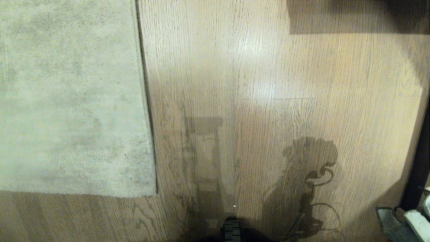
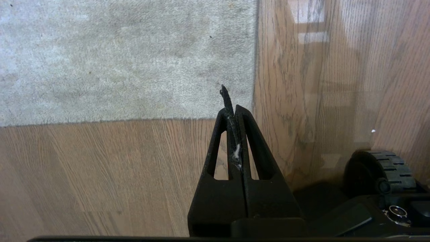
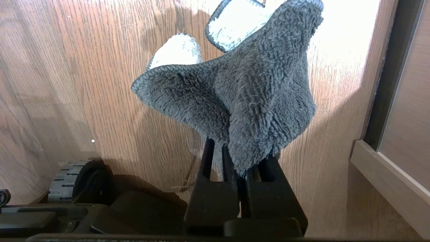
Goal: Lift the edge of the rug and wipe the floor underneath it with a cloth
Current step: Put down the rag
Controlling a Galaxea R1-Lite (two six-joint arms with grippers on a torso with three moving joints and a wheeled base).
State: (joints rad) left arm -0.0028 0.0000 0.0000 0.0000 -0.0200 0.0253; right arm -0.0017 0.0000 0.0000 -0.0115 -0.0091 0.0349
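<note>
The rug edge is seen lying flat on the floor, running away lengthwise on the side of the closed left gripper (the nearer one), while the cloth is pinched in the right gripper.

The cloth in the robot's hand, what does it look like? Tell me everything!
The cloth is a fluffy dark grey rag with a stitched rim and paler, whitish patches on its other side. It is bunched up, pinched between the shut fingers of the right gripper, and flops out beyond them above the floor. Nothing else touches it.
</note>
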